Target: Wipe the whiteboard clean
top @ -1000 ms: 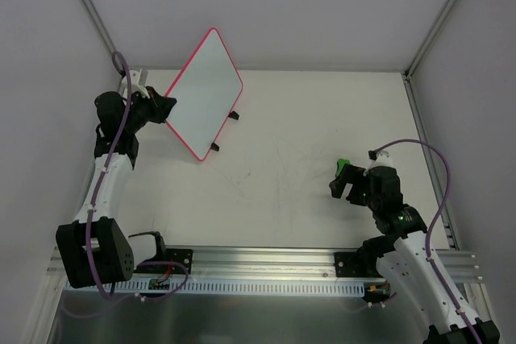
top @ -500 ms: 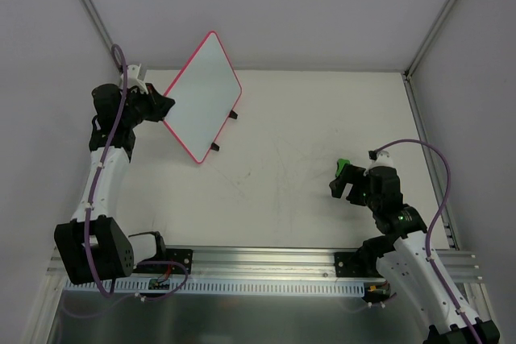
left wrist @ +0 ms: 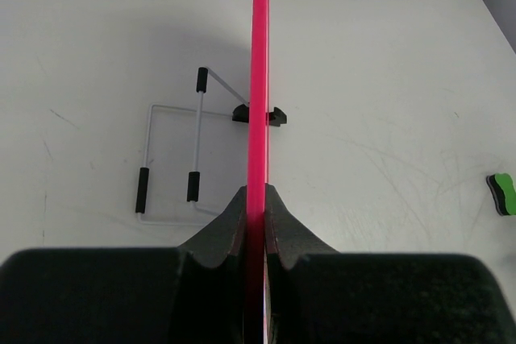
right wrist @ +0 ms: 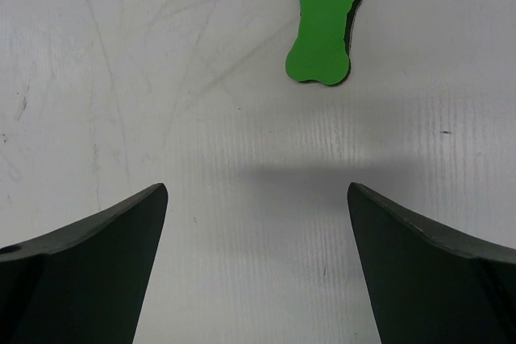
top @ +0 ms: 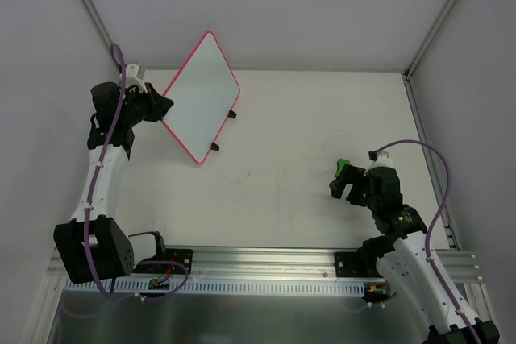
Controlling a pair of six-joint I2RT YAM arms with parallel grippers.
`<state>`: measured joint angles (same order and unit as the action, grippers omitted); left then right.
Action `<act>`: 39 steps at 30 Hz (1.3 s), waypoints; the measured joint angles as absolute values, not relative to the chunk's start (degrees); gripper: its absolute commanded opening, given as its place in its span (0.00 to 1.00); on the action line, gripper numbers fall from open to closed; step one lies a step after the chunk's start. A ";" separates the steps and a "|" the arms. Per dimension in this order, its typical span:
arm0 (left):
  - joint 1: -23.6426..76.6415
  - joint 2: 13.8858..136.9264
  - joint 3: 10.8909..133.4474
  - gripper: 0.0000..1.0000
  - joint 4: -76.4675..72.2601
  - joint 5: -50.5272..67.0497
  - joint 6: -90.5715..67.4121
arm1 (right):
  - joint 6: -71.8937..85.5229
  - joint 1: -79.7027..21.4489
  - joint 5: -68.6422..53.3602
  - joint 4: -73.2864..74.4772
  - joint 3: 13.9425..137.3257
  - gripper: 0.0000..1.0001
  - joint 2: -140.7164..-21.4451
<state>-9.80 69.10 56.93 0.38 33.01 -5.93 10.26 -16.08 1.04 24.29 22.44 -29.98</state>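
The whiteboard (top: 201, 99), white with a thin pink-red frame, is held tilted at the table's far left, its face blank. My left gripper (top: 164, 110) is shut on its left edge. In the left wrist view the pink frame (left wrist: 260, 78) runs edge-on up from between the shut fingers (left wrist: 222, 235). The board's wire stand (left wrist: 173, 159) with black feet shows beyond it. The green bone-shaped eraser (top: 342, 166) lies on the table at the right. My right gripper (top: 342, 187) is open and empty just short of the eraser (right wrist: 324, 26).
The white tabletop (top: 282, 118) is scuffed with faint marks. Grey walls rise at the far edge and both sides, and a metal rail (top: 258, 259) runs along the near edge. The eraser also shows at the right edge of the left wrist view (left wrist: 504, 192).
My left arm has barely moved with the whiteboard, which has tilted a little. The right arm and the eraser have not moved.
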 measured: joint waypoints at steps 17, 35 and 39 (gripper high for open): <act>-10.61 74.56 59.33 0.31 4.40 26.04 -2.72 | 10.50 -16.08 1.02 24.29 21.50 0.99 -29.21; -10.59 74.72 57.04 0.07 5.21 23.66 2.87 | 10.50 -16.08 1.04 24.29 21.50 0.99 -30.85; -10.59 73.17 56.14 0.00 5.06 24.60 3.70 | 10.50 -16.08 1.04 24.29 21.50 0.99 -31.33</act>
